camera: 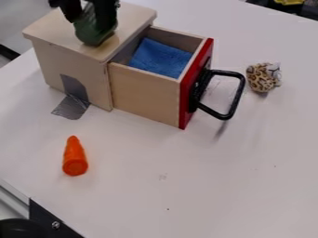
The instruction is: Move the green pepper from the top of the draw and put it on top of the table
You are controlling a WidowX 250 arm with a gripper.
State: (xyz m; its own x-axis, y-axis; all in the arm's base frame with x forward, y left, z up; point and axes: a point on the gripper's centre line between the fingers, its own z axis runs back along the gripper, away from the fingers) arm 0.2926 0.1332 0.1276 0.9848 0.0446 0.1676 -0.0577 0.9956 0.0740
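Cloth (160,58) in drawer (144,96), carrot (74,158) before box (53,60), bundle (262,77) right of drawer

Gripper (92,22)'s plain black, and the pepper (90,35) right at it is dark green. Box (71,60) under it is pale tan wood. Over to its right, the drawer front (185,104)'s bright red, handle (235,100) black, cloth (160,57) solid blue. Way further right there's a tan thing with dark leopard-ish spots (262,78). Carrot (74,157) nearer the camera than the gripper: orange.

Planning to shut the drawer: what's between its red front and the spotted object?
In the camera view: the black handle, on the red front, then tabletop up to the spotted object.
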